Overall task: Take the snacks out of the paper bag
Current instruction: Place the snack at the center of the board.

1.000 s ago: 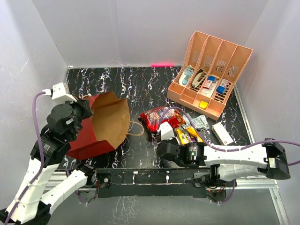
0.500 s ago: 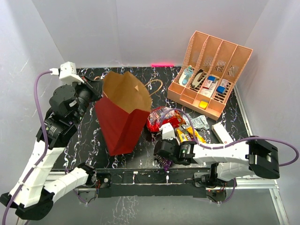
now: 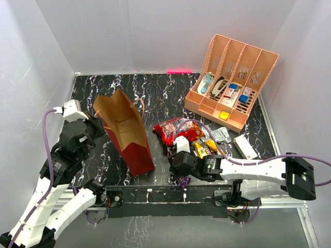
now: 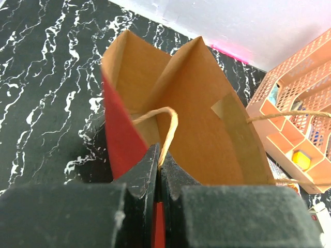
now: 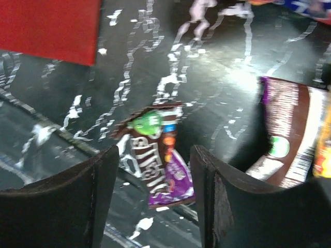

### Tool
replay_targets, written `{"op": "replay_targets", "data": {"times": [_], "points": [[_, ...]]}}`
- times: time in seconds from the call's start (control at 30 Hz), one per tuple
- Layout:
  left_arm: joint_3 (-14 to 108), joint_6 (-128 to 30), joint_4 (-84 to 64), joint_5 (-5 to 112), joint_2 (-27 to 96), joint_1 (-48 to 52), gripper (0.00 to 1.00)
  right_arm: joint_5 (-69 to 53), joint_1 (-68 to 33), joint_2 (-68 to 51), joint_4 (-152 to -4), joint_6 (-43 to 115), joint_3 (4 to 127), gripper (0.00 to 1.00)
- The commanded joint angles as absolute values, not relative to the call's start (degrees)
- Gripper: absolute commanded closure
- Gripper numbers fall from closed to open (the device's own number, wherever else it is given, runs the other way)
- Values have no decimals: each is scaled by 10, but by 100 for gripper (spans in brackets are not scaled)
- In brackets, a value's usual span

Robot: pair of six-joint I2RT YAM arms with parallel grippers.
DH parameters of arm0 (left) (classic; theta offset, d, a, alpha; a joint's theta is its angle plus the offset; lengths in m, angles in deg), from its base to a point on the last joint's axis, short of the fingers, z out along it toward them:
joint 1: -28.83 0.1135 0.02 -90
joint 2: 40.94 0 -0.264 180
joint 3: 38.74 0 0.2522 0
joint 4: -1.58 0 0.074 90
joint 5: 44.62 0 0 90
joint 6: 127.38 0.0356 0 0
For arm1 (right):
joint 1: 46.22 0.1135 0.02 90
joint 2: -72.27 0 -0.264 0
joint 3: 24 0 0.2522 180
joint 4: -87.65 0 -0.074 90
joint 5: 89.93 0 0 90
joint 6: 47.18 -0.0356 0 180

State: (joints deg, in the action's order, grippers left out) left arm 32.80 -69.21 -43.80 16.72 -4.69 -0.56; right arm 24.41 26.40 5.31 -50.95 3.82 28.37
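Note:
The paper bag (image 3: 129, 135), red outside and kraft inside, stands upright at the left, mouth open upward. My left gripper (image 3: 98, 126) is shut on its tan cord handle (image 4: 164, 126), as the left wrist view (image 4: 160, 159) shows. The bag's inside (image 4: 207, 129) looks empty where it shows. The snacks lie in a pile to the right: a shiny red packet (image 3: 173, 130), candy bars (image 3: 207, 149) and a silvery packet (image 3: 222, 135). My right gripper (image 3: 181, 175) is open over a purple-brown candy packet (image 5: 158, 157) at the table's front edge; its jaws (image 5: 155, 178) straddle it without touching.
A peach slotted organizer (image 3: 235, 82) stands at the back right. A flat white box (image 3: 245, 147) lies right of the pile. Another purple-brown packet (image 5: 287, 134) lies just right of my right fingers. The bag's red corner (image 5: 49, 26) is to their far left.
The bag lay on its side, was lifted and tipped mouth-up, and now stands lower on the table. My left arm came down with it. My right gripper shifted slightly toward the front edge.

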Motion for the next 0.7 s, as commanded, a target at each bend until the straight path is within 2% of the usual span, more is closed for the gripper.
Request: {"op": "replay_targets", "data": {"times": [0.0,0.1,0.3,0.5,0.67], "points": [[326,-700,-461,141,-61,-7,98,139,268,50,-563,59,311,36],[332,-703,-465,144,-60,-7,96,154,269,16,-552,40,307,25],[346,-705,-467,158,-56,-7,84,293,268,-79,-440,-68,349,25],[377,-692,-473,168,-48,-7,68,374,228,-104,-387,-93,371,53],[405,-673,-480,167,-48,-7,50,406,191,-78,-396,-45,371,56]]}}
